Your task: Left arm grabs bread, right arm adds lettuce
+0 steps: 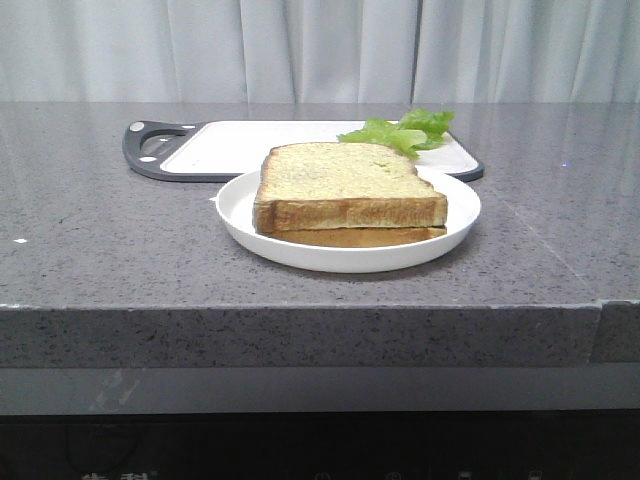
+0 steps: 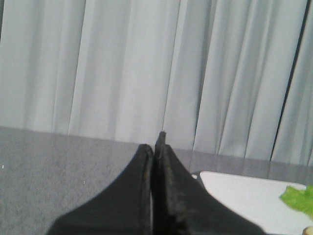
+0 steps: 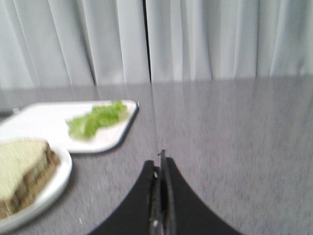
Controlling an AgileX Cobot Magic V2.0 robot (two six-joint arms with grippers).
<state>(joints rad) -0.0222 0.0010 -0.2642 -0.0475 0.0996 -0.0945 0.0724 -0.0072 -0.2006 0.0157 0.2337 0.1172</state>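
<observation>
The bread [image 1: 345, 183], a thick slice with a brown crust, lies on top of a thinner matching slice [image 1: 360, 236] on a white plate [image 1: 250, 228]. The lettuce [image 1: 400, 132] lies on the right end of a white cutting board [image 1: 250, 145] behind the plate. The lettuce also shows in the left wrist view [image 2: 299, 198] and in the right wrist view [image 3: 95, 119], where the bread [image 3: 22, 169] sits apart from the gripper. My left gripper [image 2: 155, 147] is shut and empty above the bare counter. My right gripper [image 3: 161, 161] is shut and empty, to the right of the plate [image 3: 51, 188]. Neither gripper shows in the front view.
The cutting board has a dark rim and a handle [image 1: 150, 140] at its left end. The grey counter's front edge [image 1: 300, 310] runs below the plate. A pale curtain [image 1: 320, 50] hangs behind the counter.
</observation>
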